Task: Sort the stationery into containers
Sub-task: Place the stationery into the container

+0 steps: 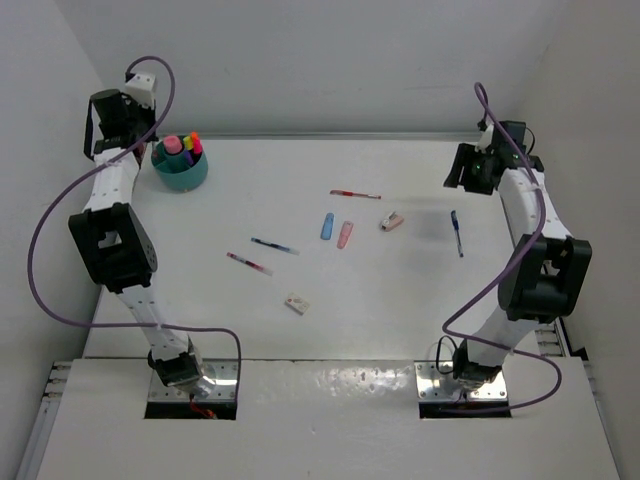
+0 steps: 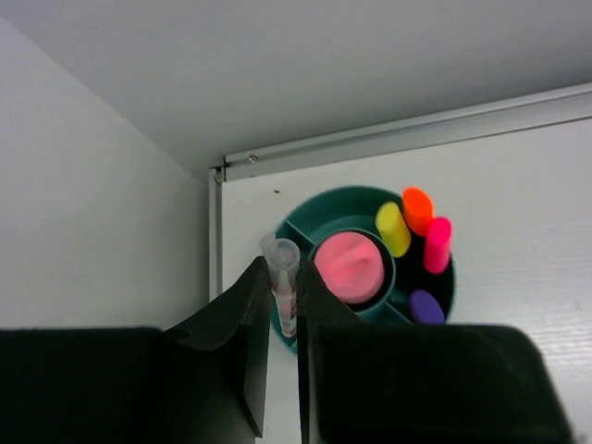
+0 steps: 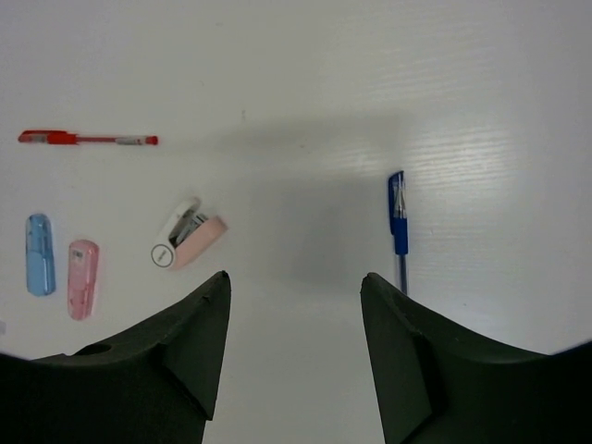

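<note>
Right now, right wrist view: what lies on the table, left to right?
blue eraser → pink eraser → pink-white item → blue pen. I left out the red pen, which spans across both erasers.

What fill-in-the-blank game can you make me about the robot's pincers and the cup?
1. The left pincer is ____ on a pen.
2. The right pincer, which holds nothing, is ____.
3. The tube in the middle of the cup is the colour ____.
Missing words: shut; open; pink.
</note>
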Robot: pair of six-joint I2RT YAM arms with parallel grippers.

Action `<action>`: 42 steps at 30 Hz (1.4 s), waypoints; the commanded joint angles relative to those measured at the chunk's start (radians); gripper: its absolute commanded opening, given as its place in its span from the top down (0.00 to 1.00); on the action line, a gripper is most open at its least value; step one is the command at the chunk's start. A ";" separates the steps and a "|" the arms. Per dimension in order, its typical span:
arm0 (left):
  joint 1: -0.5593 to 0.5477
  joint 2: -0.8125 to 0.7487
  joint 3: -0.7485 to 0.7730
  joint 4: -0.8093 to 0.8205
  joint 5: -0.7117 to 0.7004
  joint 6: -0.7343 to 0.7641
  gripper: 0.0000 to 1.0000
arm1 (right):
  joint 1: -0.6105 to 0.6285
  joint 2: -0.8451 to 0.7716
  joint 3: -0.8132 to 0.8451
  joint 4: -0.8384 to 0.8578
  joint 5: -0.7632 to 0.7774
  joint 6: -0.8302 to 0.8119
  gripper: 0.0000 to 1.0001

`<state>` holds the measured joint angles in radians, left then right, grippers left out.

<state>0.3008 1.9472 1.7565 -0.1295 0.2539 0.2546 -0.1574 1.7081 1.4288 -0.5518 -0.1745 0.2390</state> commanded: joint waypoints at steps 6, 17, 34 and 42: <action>0.014 0.097 0.132 0.068 0.056 0.006 1.00 | -0.037 -0.007 -0.011 0.000 -0.031 -0.020 0.44; 0.018 0.087 0.061 0.113 0.104 -0.103 1.00 | -0.054 0.016 0.012 -0.046 -0.033 -0.023 0.45; 0.018 -0.034 -0.115 0.248 0.107 -0.140 1.00 | -0.060 0.010 -0.011 -0.050 -0.036 -0.023 0.45; 0.018 -0.025 -0.066 0.242 0.106 -0.133 1.00 | -0.062 0.013 -0.005 -0.046 -0.042 -0.021 0.44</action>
<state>0.3168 1.9747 1.6466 0.0650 0.3458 0.1257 -0.2142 1.7199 1.4014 -0.6079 -0.1955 0.2276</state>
